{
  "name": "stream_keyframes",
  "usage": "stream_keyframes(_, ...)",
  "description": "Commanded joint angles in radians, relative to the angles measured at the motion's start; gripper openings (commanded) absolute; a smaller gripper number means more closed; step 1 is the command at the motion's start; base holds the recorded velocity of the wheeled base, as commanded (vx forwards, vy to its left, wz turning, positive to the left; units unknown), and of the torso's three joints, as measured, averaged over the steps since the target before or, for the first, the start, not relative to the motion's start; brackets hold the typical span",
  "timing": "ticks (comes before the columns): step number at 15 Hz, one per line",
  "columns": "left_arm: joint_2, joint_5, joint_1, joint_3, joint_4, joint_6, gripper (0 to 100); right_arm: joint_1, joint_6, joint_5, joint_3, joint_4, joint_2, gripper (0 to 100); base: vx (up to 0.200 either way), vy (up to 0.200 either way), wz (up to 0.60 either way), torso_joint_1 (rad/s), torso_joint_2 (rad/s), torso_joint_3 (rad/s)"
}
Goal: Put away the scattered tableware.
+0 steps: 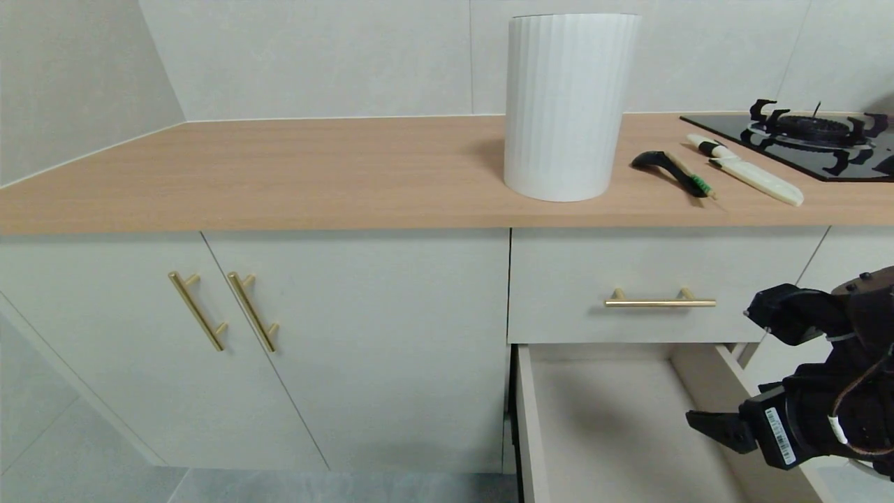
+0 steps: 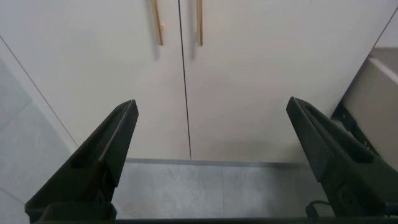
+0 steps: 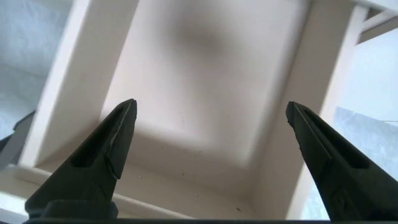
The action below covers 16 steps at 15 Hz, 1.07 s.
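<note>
Three utensils lie on the wooden counter [image 1: 314,175] at the right: a black spoon, a wooden stick-like utensil with green on it, and a cream knife [image 1: 746,178] with a black band. An open, bare drawer [image 1: 614,419] is pulled out below them. My right gripper [image 1: 721,364] hangs open over the drawer's right side, well below the counter, and the right wrist view looks between its fingers [image 3: 115,146] into the drawer's inside [image 3: 205,81]. My left gripper [image 2: 211,107] is open and holds nothing, facing the cabinet doors [image 2: 249,74] low near the floor.
A tall white ribbed canister [image 1: 564,105] stands on the counter left of the utensils. A black gas hob [image 1: 814,140] occupies the far right corner. A shut drawer with a gold handle [image 1: 660,302] sits above the open one. Two doors with gold handles [image 1: 223,311] are to the left.
</note>
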Motion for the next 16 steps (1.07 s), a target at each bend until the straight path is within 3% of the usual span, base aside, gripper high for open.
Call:
stream_keyframes(1, 0.001, 0.000, 0.001, 0.001, 0.001, 0.000, 100, 0.000, -0.001, 0.000, 0.000, 0.001, 0.000, 100, 0.000, 0.000, 0.00, 0.080, -0.13, -0.295)
stream_keyframes(16, 0.001, 0.000, -0.001, 0.001, 0.001, 0.000, 100, 0.000, -0.004, 0.000, 0.008, 0.001, 0.003, 100, 0.000, 0.000, 0.00, 0.159, -0.47, -0.291)
